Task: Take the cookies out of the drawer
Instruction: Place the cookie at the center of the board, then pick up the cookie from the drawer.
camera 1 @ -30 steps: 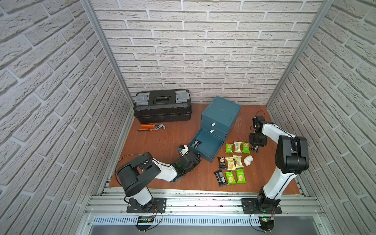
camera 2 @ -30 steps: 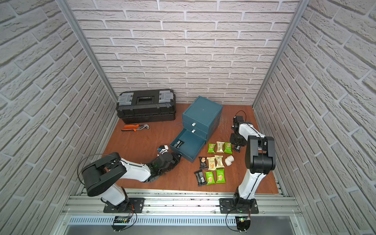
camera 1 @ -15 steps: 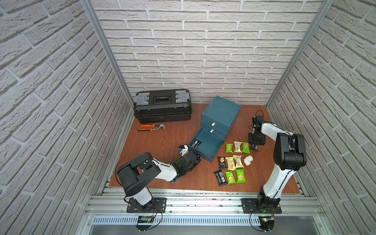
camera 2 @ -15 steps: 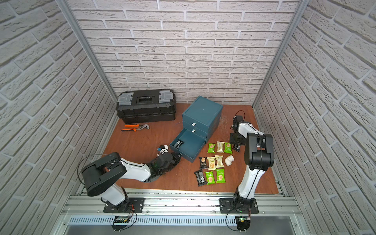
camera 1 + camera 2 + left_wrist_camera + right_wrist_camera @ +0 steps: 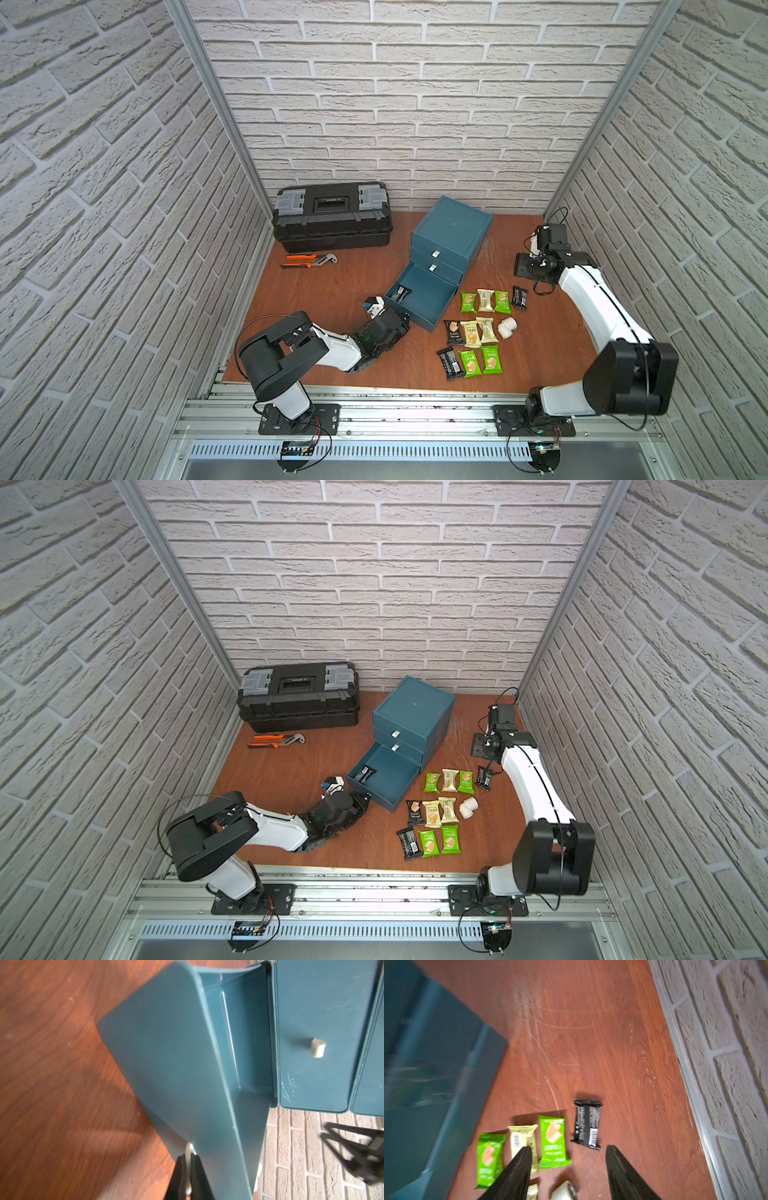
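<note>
Teal drawer (image 5: 430,291), lowest of the chest, pulled out: one black packet (image 5: 400,294) lies inside. Cookies (image 5: 484,300) on the wooden table (image 5: 332,299) just beside it, in green, cream and black wrappers (I count ten), laid in rows. My left gripper (image 5: 189,1157) is clamped on the pale handle (image 5: 189,1148). My right gripper (image 5: 569,1148) hangs with fingers spread near the outermost packet (image 5: 588,1124), holding nothing.

Our left gripper (image 5: 188,1164) pinches the pale pull tab (image 5: 189,1150) on the front of the open teal drawer (image 5: 176,1053). Beyond that drawer we see a closed drawer front (image 5: 311,1012) with its own cream tab (image 5: 317,1049); beside the drawer, the wooden tabletop (image 5: 52,1064).
</note>
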Robot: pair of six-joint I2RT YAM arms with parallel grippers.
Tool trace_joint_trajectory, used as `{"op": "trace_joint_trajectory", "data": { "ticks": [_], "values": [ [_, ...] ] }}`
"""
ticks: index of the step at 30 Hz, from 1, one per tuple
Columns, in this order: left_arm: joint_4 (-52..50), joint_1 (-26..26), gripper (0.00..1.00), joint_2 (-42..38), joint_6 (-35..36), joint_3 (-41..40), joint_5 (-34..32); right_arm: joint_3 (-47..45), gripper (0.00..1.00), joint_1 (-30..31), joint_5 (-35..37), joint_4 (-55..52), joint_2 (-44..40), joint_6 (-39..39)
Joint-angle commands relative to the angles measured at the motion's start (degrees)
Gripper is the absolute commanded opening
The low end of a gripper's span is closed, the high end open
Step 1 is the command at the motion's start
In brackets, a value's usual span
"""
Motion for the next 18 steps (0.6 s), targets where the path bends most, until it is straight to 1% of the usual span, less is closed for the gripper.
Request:
{"op": "trace_joint_trajectory", "data": {
  "ticks": [1,4,8,11,14,16,18],
  "values": [
    [-2.2,0.4,0.0,0.0,1.2,-0.5,0.9,0.0,0.61,6.9,-1.3,-1.7,-4.7,2.5],
    [-2.1,0.5,0.0,0.0,1.2,-0.5,0.8,-0.5,0.61,15.3,-1.0,-0.4,-8.8,3.3],
    [-2.3,0.5,0.0,-0.2,1.2,-0.6,0.8,-2.1,0.59,25.1,-4.2,3.4,-10.6,5.2],
    [-2.4,0.5,0.0,-0.3,1.2,-0.6,0.8,-2.0,0.58,33.1,-4.3,4.7,-8.1,8.8],
    [-2.3,0.5,0.0,-0.2,1.2,-0.6,0.8,-2.2,0.57,40.4,-3.7,7.4,-3.6,14.8],
    [-2.2,0.5,0.0,-0.2,1.2,-0.7,0.8,-2.7,0.57,43.3,-2.7,10.3,0.0,21.2],
    [-2.2,0.5,0.0,-0.3,1.1,-0.8,0.7,-3.0,0.57,44.9,-1.4,13.2,3.1,27.0]
  ]
}}
